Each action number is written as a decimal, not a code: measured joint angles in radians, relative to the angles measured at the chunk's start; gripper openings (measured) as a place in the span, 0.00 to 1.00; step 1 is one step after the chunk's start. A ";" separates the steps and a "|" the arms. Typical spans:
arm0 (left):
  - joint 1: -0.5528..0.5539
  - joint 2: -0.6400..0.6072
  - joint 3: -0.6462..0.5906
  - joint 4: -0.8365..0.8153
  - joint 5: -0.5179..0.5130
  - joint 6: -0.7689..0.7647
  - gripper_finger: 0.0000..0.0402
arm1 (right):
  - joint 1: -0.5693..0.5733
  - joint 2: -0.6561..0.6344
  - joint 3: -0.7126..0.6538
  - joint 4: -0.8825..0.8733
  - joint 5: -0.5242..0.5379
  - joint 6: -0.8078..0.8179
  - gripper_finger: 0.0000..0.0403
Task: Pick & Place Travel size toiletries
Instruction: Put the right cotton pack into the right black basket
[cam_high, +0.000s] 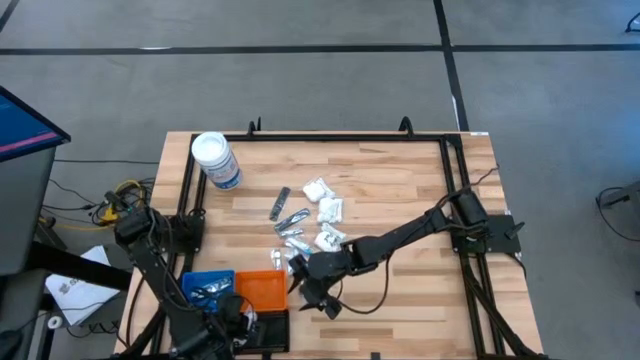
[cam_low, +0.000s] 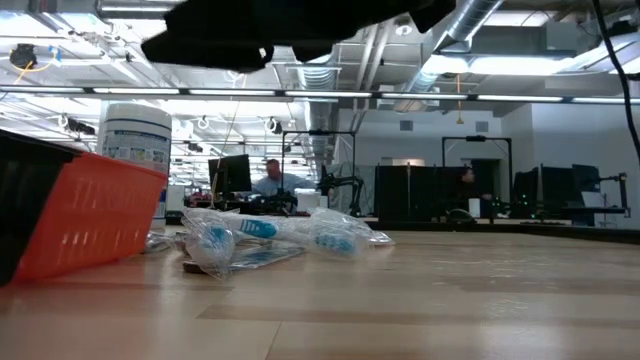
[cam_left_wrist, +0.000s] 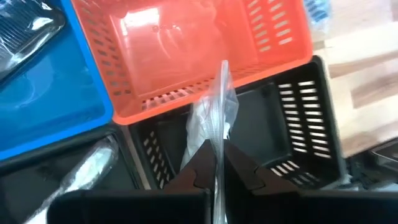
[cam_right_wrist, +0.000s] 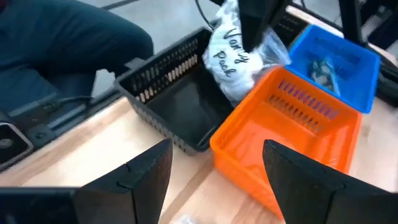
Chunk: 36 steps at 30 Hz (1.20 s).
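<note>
My left gripper (cam_left_wrist: 219, 152) is shut on a white packet in a clear wrapper (cam_right_wrist: 231, 59), which hangs over the black tray (cam_left_wrist: 292, 143) at the table's near left. Another white packet (cam_left_wrist: 93, 167) lies in a second black tray. My right gripper (cam_right_wrist: 217, 155) stands open with nothing between its fingers, just right of the orange tray (cam_right_wrist: 292, 124). More travel size toiletries (cam_high: 310, 222), slim silvery tubes and white packets, lie loose on the table's middle. The blue tray (cam_high: 208, 287) holds silvery items (cam_right_wrist: 324, 70). My left gripper pinches the packet's clear wrapper by its upper edge (cam_left_wrist: 219, 118) between its two fingers. The fingers come from above, pointing steeply down. The packet hangs below them, clear of the black tray, its white body (cam_left_wrist: 202, 121) to one side of the fingers.
A white jar with a white lid (cam_high: 215, 160) lies at the table's far left. The four trays stand in two rows at the near left edge. A black frame (cam_high: 330, 137) runs along the table's far and side edges. Bare wood (cam_high: 420, 290) lies at the near right.
</note>
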 joint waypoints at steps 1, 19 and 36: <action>0.000 0.000 -0.006 0.007 0.003 0.000 0.00 | 0.000 0.000 0.000 0.005 0.002 0.000 0.61; -0.006 -0.002 -0.017 0.059 0.099 -0.002 0.19 | 0.008 0.000 0.000 0.018 0.004 0.003 0.61; -0.013 -0.082 -0.017 0.021 0.120 0.002 0.39 | 0.007 0.000 0.000 0.021 0.003 0.000 0.61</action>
